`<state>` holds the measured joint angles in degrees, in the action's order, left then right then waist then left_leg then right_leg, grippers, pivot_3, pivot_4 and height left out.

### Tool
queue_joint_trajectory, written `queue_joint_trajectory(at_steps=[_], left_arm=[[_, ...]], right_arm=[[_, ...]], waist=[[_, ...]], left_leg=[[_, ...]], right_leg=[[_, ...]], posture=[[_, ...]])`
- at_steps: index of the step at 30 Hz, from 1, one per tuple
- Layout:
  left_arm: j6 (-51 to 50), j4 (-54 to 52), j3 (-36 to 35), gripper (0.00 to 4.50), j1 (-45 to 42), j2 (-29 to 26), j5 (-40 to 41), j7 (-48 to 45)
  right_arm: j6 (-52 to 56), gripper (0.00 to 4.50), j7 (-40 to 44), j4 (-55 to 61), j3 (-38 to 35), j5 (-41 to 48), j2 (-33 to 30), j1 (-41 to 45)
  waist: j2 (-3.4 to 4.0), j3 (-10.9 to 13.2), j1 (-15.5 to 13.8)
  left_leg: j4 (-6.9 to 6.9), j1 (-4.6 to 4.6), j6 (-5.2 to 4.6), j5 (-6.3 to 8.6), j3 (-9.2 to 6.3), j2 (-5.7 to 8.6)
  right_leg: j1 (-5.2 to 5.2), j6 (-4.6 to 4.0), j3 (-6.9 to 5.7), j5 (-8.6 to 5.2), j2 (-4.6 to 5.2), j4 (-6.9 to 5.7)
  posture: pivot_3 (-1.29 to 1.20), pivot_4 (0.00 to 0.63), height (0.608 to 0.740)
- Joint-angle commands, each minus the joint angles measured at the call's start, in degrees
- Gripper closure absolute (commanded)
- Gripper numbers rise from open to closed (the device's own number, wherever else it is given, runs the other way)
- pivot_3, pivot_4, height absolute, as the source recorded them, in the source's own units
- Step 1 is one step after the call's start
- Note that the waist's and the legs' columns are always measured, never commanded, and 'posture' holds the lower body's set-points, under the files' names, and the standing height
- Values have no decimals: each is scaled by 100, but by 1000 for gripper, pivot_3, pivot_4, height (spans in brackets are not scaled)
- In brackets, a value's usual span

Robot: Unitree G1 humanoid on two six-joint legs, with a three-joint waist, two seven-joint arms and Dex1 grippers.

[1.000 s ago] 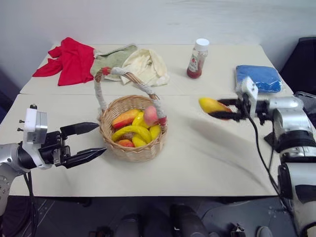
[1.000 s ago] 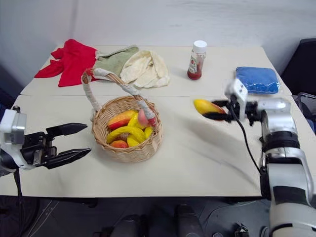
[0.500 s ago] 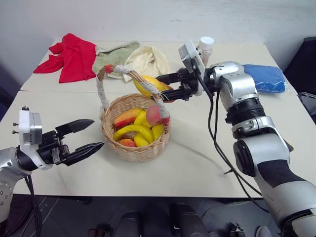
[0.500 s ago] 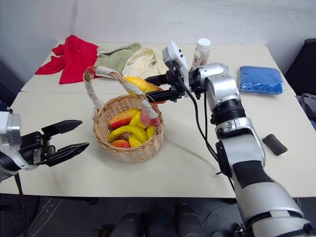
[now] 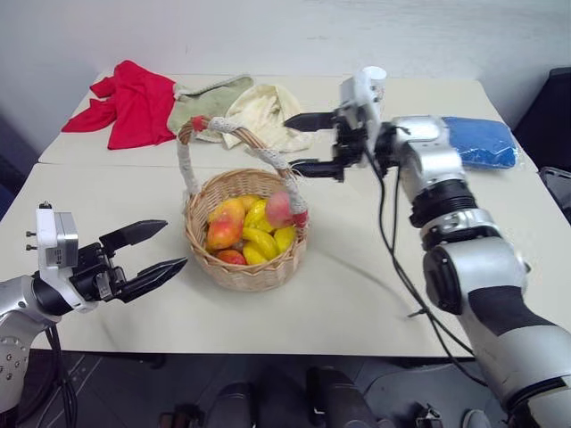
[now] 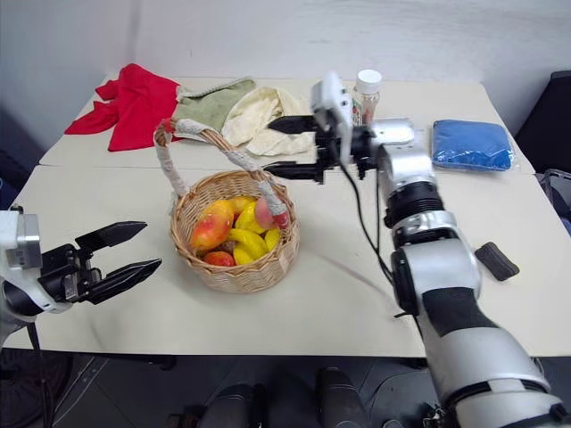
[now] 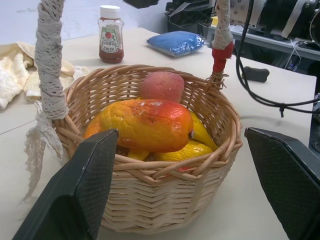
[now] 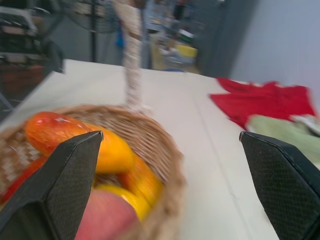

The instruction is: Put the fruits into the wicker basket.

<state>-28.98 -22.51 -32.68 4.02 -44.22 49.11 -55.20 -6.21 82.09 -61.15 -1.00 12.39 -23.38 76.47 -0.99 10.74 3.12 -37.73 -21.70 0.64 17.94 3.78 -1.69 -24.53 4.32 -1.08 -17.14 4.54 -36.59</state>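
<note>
The basket (image 5: 245, 234) stands on a pale beige table (image 5: 375, 285), made of two tops with a seam passing just behind the basket. A white wall closes the room behind the table. Behind the basket lie a red cloth (image 5: 134, 102), a green cloth (image 5: 203, 100) and a cream cloth (image 5: 263, 114). Behind it to the right stand a sauce bottle (image 6: 364, 93) and a blue pad (image 5: 482, 141). A small dark block (image 6: 496, 260) lies well to the right of the basket.

The basket is round, tan wicker, with a tall handle (image 5: 227, 134) wrapped in whitish cloth with red ends. Inside lie a mango (image 7: 145, 125), a peach (image 7: 161, 86) and bananas (image 5: 260, 241).

The right gripper (image 5: 314, 143) hangs above the basket's back right rim, jaws wide apart and empty. The left gripper (image 5: 153, 251) is just left of the basket, also wide apart and empty.
</note>
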Motion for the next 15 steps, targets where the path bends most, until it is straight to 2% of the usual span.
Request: queue_joint_trajectory(at_steps=[1, 3, 6, 8, 10, 12, 15], left_arm=[[126, -70, -165, 242, 45, -113, 13, -136], [113, -47, -266, 242, 137, -195, 28, -251], [98, -8, -320, 242, 224, -301, 18, -359], [103, -9, -332, 242, 233, -315, 19, -372], [93, -36, -321, 242, 220, -297, 31, -331], [89, -100, -282, 242, 249, -243, 25, -268], [61, -181, -249, 242, 275, -195, 58, -211]], right_arm=[[375, 16, 402, 347, -321, 268, -504, -186], [1117, 16, 650, 1097, -323, 474, -770, -607], [2027, 16, 843, 3016, -52, 755, -1079, -1794], [2651, 16, 539, 4394, 58, 1048, -1110, -2540], [3328, 16, -93, 5426, -2, 1448, -877, -3046], [3430, 16, -635, 5975, 144, 1351, -622, -3370], [3450, 16, -1029, 6204, 407, 1196, -380, -3541]], waist=[[0, 0, 6], [0, 0, 22], [0, 0, 31], [0, 0, 16], [1, 0, 26], [1, 0, 32], [0, 0, 2]], left_leg=[[1, 0, 0, 0, 1, -1], [3, 0, 0, 1, 2, -4], [9, 5, 1, 0, 8, -10], [12, 10, 1, 0, 11, -11], [11, 12, -3, 2, 9, -13], [9, 19, -9, 5, 14, -10], [8, 32, -12, 8, 8, -6]], right_leg=[[0, 0, 0, 0, -1, 1], [0, 0, 0, 0, -4, 3], [-2, 0, 5, 0, -10, -1], [-3, 0, 5, 0, -11, -8], [-4, -1, 4, 0, -11, -10], [-4, -1, 12, -1, -11, -11], [3, -2, 9, -1, -7, -13]], posture=[[0, 150, 740], [0, 150, 740], [0, 150, 740], [0, 150, 740], [0, 150, 740], [0, 150, 740], [0, 150, 740]])
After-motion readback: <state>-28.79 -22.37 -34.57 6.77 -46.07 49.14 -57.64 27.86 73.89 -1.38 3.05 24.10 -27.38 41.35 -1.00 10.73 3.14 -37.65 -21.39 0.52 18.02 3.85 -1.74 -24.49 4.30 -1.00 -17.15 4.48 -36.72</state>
